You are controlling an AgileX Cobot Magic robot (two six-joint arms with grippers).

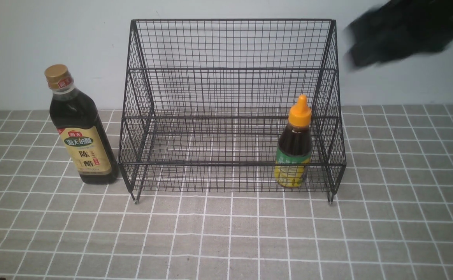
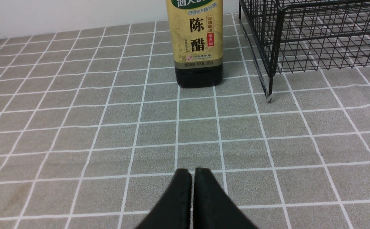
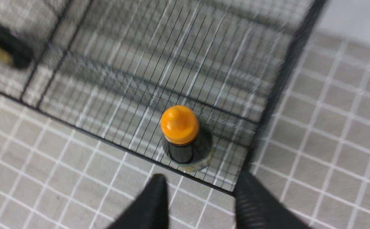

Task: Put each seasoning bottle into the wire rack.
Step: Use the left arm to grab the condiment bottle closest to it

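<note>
The short dark-liquid bottle with an orange nozzle cap and yellow-green label (image 1: 294,149) stands upright inside the large black wire-mesh stepped rack (image 1: 230,77), on the lowest, front tier, close to the rack's right side wall. Its cap rises above the front rail of that tier. The rest of the rack's tiers hold nothing else.

The tall dark-liquid bottle with a gold cap and beige-green label (image 1: 80,132) stands upright outside the rack, on the grey tablecloth checked with white lines (image 1: 226,241), just beside the rack's left front foot but not touching the mesh. The rack itself sits on its small feet on the same cloth, its back against a pale wall (image 1: 35,39).

The right gripper (image 3: 201,181) hangs above and in front of the short bottle; in the right wrist view its two black fingers stand apart with only cloth and the rack's front rail between them, so it grips nothing. In the front view the right arm (image 1: 401,35) is a dark blur high up, to the right of the rack's top corner.

The left gripper (image 2: 192,171) is low over the cloth, well apart from the tall bottle it faces, its fingers pressed together and empty.
</note>
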